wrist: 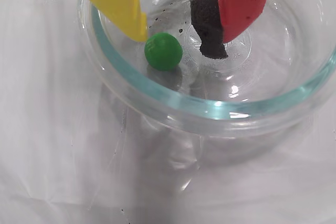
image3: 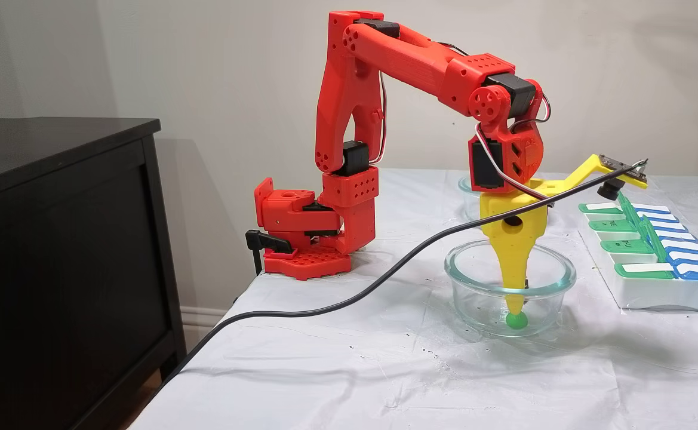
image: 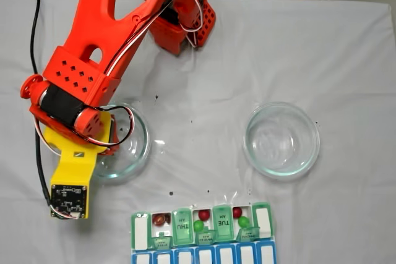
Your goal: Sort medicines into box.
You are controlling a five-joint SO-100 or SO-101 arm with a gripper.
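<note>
Down in the glass dish (wrist: pixel 157 98) lies one green ball (wrist: pixel 164 51), resting on the dish floor close to the wall. The gripper (wrist: pixel 184 38) is lowered into the dish with its jaws parted: the yellow finger (wrist: pixel 123 3) has its tip touching or just short of the ball's upper side, while the red finger (wrist: pixel 244 3), faced with a dark foam pad (wrist: pixel 209 27), stands apart on the other side. Nothing is clasped yet; the ball sits against the yellow tip rather than midway in the gap, so I judge the jaws would need to shift a little before closing, else the glossy ball may roll along the curved wall.

In a fixed view from above, this dish (image: pixel 139 153) sits toward the left side of the tabletop, partly under the arm, and a second glass dish (image: pixel 281 140) stands well apart to its right. The pill box (image: pixel 263 221) lies along the near edge of the tabletop with several green lids raised, presumably left up so balls can be dropped straight in. Four dark red balls (image: pixel 203 214) and two green balls (image: pixel 244 222) already lie in its open compartments. Judging by that, the ball in the dish is the last one to be moved.
</note>
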